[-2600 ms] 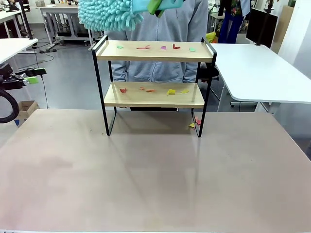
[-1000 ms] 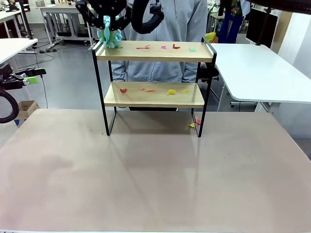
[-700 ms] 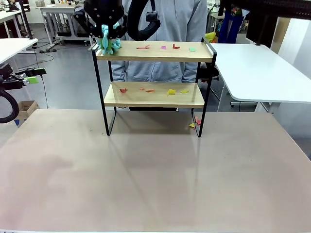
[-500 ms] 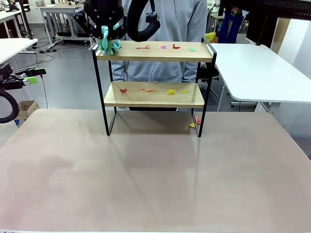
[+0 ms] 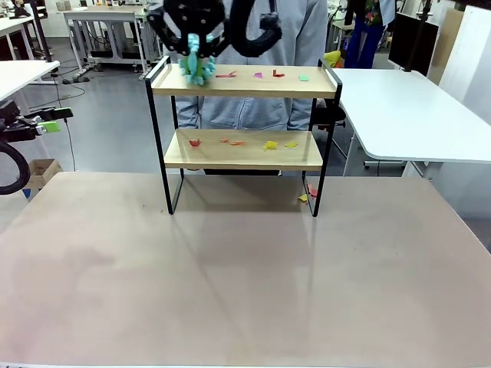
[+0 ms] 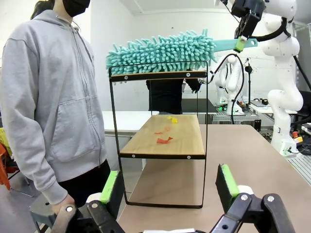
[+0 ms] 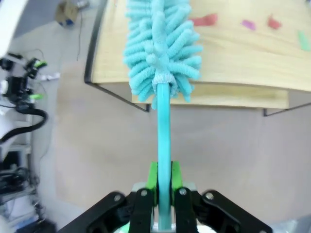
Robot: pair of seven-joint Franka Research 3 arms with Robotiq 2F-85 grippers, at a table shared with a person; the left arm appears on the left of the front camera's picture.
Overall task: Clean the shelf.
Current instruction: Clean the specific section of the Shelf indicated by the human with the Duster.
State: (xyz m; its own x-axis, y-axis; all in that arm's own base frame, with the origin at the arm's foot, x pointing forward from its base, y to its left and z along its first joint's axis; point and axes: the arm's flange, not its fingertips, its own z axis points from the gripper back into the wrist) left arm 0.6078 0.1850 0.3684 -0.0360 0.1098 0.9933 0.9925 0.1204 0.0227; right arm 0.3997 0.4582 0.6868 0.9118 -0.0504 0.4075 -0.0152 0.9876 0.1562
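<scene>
Left gripper (image 6: 170, 187), mine, well left of the shelf (image 5: 245, 90), fingers spread, empty. The shelf stands on the table (image 5: 230, 291). Above it my right gripper (image 7: 164, 177) clamps the handle of a teal duster (image 7: 160, 48), head resting on the shelf's top board. Paper scraps (image 5: 257, 75) dot both boards; a person (image 5: 303, 46) stands behind the shelf.

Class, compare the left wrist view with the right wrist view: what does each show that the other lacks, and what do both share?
Left wrist view: a person in a grey hoodie beside the shelf, and red and yellow scraps on its lower board. Right wrist view: coloured scraps on the top board. Both: the teal duster resting on the top board, its handle in the shut right gripper, and the open left gripper.
</scene>
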